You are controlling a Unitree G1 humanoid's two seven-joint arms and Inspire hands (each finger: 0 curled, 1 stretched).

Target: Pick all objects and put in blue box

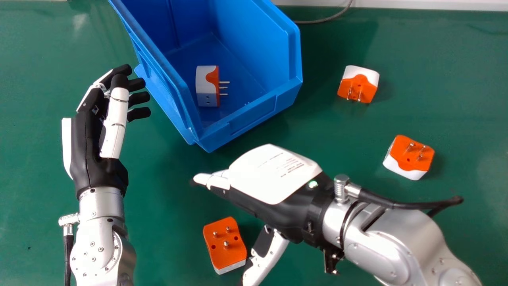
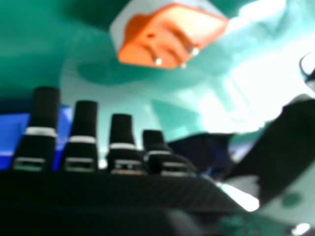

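I am holding the left hand (image 1: 89, 147), fingers relaxed, beside the smooth plastic box (image 1: 254, 114); one plug (image 1: 206, 85) is lying inside. A blocky second plug (image 1: 223, 248) is sitting near the right hand (image 1: 274, 172), whose own view is revealing straight fingers; the head view is cropping its thumb. A third plug (image 1: 358, 85) and fourth plug (image 1: 410, 155) are lying rightward.

head view forward and down, close view from right hand (image 1: 274, 174), both catching blue box (image 1: 248, 121)
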